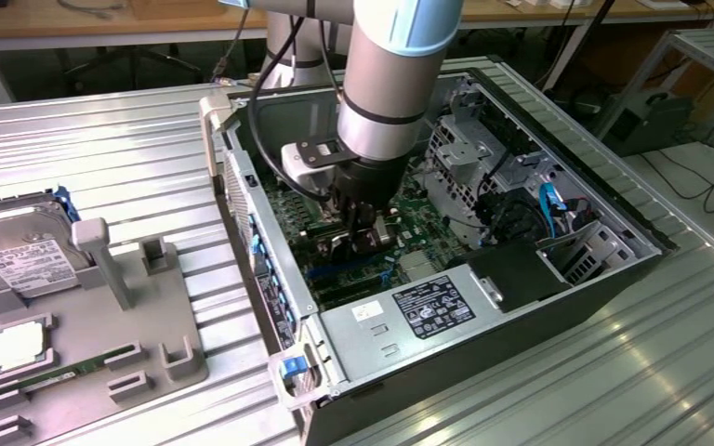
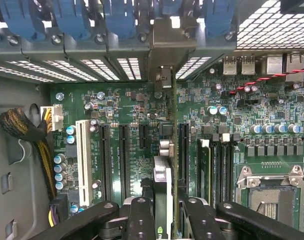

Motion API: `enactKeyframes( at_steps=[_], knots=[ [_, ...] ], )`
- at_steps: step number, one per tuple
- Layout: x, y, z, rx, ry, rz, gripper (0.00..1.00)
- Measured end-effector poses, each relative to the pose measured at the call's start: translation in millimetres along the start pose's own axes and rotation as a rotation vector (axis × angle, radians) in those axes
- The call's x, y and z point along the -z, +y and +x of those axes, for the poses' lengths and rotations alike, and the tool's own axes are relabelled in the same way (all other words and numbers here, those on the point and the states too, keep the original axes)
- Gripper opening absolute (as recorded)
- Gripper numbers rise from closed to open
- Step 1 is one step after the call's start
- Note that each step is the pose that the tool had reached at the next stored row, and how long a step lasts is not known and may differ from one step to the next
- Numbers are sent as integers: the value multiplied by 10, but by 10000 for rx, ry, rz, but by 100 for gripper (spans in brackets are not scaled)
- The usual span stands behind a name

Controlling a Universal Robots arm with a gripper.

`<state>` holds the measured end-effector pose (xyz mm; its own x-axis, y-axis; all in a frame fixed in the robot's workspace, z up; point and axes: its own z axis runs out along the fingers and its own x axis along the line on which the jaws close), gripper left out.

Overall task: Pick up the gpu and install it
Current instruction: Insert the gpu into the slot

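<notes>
In the exterior view the arm stands over the open computer case and covers much of its inside. The gripper is low in the case, over the motherboard, and the gpu below it is hard to make out from there.

The wrist view tells more. The gripper has its two black fingers closed narrowly on the gpu, one finger on each face. The card is seen edge-on, so its cooler and its flat side are hidden. It stands upright on the motherboard, in line with one of the long black slots. Its silver bracket reaches the back wall of the case, under the row of blue clips. It seems to sit in the slot, but the lower edge is hidden, so I cannot tell if it is fully pressed in.

The case also holds a white slot, a bundle of sleeved wires, a processor socket and a grey power supply with a label.

On the metal table, at the exterior view's left, a grey tray holds a hard drive, partly cut off by the picture edge, a square chip and a thin green memory stick.
</notes>
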<state>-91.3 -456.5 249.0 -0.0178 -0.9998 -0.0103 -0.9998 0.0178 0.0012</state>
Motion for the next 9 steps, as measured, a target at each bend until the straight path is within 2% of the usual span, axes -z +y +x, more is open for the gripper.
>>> enactKeyframes(
  at_steps=[9],
  knots=[
    [-31,1,0,0,-2,-1,27]
  ],
)
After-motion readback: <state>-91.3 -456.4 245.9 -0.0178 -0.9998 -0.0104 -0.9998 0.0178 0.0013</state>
